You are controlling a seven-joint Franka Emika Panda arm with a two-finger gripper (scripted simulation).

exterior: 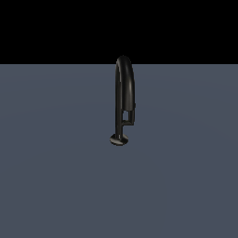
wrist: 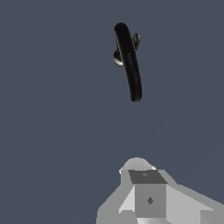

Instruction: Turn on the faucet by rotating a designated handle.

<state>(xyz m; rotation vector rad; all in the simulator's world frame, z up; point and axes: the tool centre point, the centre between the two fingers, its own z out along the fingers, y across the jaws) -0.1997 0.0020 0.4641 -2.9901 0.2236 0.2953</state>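
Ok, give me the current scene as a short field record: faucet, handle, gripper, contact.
faucet: glossy black arched faucet, upright on a small round base on the grey surface
handle: short stub jutting sideways beside the arch in the wrist view; angle too small to read
gripper: gripper partly visible in the wrist view only, open or shut unclear
contact: none; grey surface shows between gripper and faucet

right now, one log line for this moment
faucet upright, alone | handle untouched | gripper apart from faucet, state unclear | phase: approach

Claw [wrist: 151, 199] cut by wrist view's edge; fingertips unseen. Handle [wrist: 136, 40] mostly behind faucet [wrist: 130, 61].
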